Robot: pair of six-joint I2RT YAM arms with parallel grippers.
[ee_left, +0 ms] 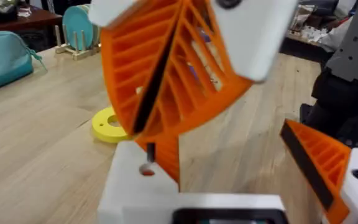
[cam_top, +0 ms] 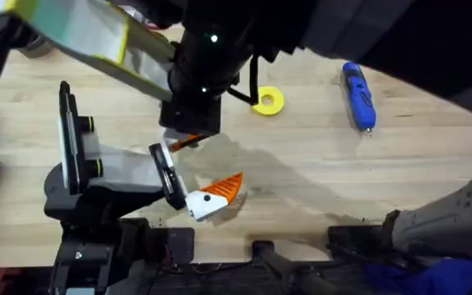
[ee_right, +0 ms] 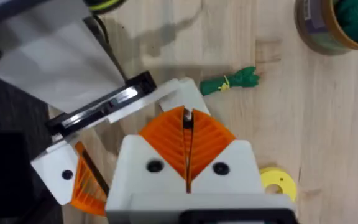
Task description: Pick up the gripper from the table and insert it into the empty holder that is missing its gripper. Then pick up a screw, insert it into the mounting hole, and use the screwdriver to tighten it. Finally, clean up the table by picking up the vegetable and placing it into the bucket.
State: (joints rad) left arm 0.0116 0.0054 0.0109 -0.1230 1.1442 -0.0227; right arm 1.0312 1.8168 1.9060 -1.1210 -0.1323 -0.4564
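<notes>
My left arm [cam_top: 113, 176] lies low on the table, and its gripper [cam_top: 211, 161] is open. One white holder [ee_left: 132, 190] carries the orange gripper [ee_left: 166, 158], also seen from above [cam_top: 184, 141]. The other finger [ee_left: 319, 162] has its own orange pad. My right gripper [ee_right: 187, 134] hangs over that holder, shut on a small screw [ee_right: 187, 117]. The screw's head [ee_left: 146, 169] sits at the holder's hole. The blue screwdriver [cam_top: 357, 97] lies at the far right. The green vegetable [ee_right: 230, 81] lies on the wood, apart from the mustard bucket [ee_right: 331, 28].
A yellow ring [cam_top: 267, 101] lies just right of the right gripper. A large blurred arm link crosses the top of the overhead view. A teal bag [ee_left: 2, 59] and a plate rack [ee_left: 79, 31] stand beyond the table. Bare wood lies between the ring and the screwdriver.
</notes>
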